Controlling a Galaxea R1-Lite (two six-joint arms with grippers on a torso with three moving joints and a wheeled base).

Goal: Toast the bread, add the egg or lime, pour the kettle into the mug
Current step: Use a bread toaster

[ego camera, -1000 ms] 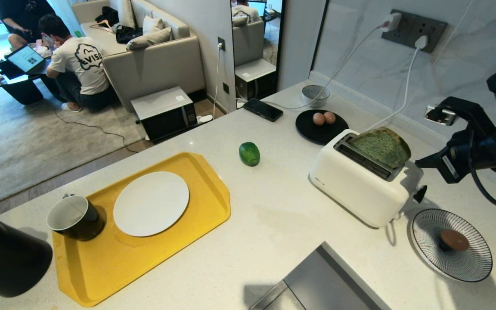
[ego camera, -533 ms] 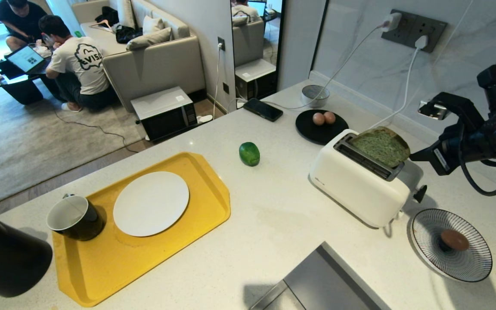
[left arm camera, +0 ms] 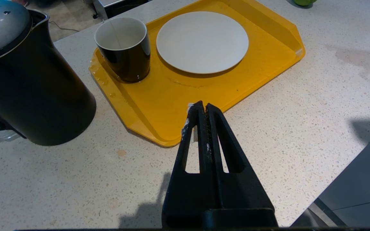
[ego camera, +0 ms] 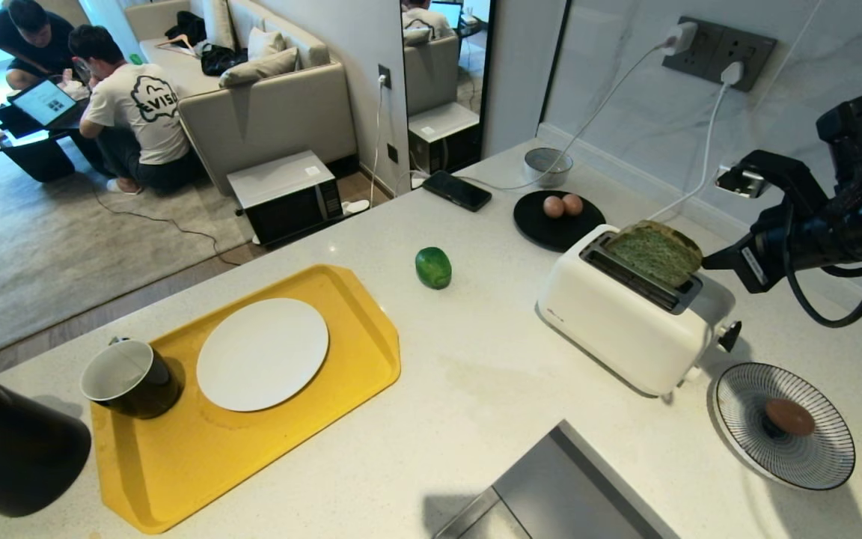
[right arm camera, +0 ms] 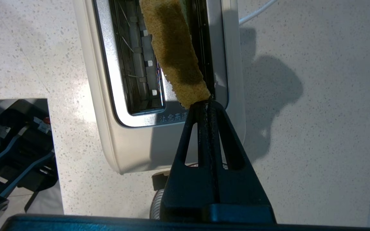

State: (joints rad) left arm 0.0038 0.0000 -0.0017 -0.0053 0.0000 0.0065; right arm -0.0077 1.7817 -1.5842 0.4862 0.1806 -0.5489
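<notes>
- White speckled worktop point(ego camera: 476, 389) is seen, with a sofa room behind it.
- Green bread point(ego camera: 659, 254) is leaned in the far slot of the toaster point(ego camera: 625, 329), only part way down.
- Right pincer point(right arm camera: 206, 104) is closed, empty, its tip at the bread's end (touching cannot be told).
- Bread should be nudged gently until upright, so the toaster is not tipped.
- Left pincer point(left arm camera: 201, 110) is closed and parked short of the yellow tray point(left arm camera: 268, 29).
- Mug point(ego camera: 128, 378) looks empty; white plate point(ego camera: 263, 354) is bare.
- Two eggs are kept on the black plate point(ego camera: 543, 228), a brown knob is on the striped lid point(ego camera: 745, 389).
- Lime point(ego camera: 433, 267) lies alone; kettle point(ego camera: 8, 449) is shut.
</notes>
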